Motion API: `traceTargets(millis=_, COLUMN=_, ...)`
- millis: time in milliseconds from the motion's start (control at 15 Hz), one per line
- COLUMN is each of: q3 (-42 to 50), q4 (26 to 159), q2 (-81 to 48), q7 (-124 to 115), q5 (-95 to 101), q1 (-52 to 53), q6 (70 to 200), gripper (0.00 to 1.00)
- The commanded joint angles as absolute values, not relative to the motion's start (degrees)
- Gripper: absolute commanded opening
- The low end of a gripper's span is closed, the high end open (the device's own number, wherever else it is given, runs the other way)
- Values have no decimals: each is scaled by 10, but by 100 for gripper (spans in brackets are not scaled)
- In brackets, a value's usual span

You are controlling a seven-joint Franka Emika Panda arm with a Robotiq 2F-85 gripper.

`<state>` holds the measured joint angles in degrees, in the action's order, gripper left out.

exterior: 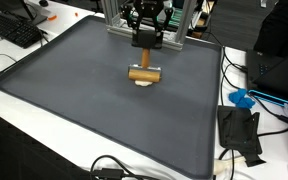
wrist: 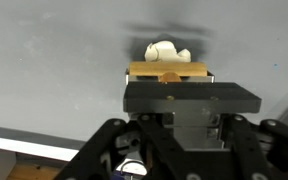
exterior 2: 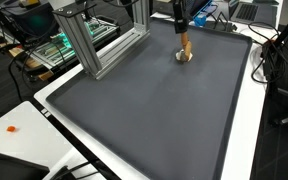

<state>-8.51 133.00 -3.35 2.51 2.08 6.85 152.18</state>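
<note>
My gripper (exterior: 145,46) hangs over the far middle of a dark grey mat (exterior: 74,90), and is shut on the upright stem of a T-shaped wooden tool (exterior: 144,72). The tool's crossbar lies level just above a small white lump (exterior: 144,84) that rests on the mat. From the side, an exterior view shows the gripper (exterior 2: 182,30), the wooden tool (exterior 2: 184,45) and the white lump (exterior 2: 184,58) stacked in a line. In the wrist view the crossbar of the tool (wrist: 169,72) sits beyond the black gripper body, with the white lump (wrist: 167,50) behind it. The fingertips are hidden there.
An aluminium frame (exterior 2: 94,45) stands at the mat's far edge behind the gripper. Off the mat lie a keyboard (exterior: 14,28), a blue object (exterior: 242,99), a black pouch (exterior: 239,130) and cables (exterior: 114,168). A green circuit board (exterior 2: 54,48) sits beside the frame.
</note>
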Motion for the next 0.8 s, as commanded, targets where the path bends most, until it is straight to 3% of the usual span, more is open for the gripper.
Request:
traceTargets(millis=0, q3=-75, q4=1346, q2=-33, q7=19, q5=35, q1=67, q6=1471, gripper=28)
traceTargets(millis=467, q3=-70, q4=1346, q2=-24, q7=22, q5=38, q1=64, q6=1425, gripper=28)
traceTargets(millis=733, q3=-76, q4=1351, q2=-23, q7=68, q5=1, q1=68, q6=1465, gripper=28)
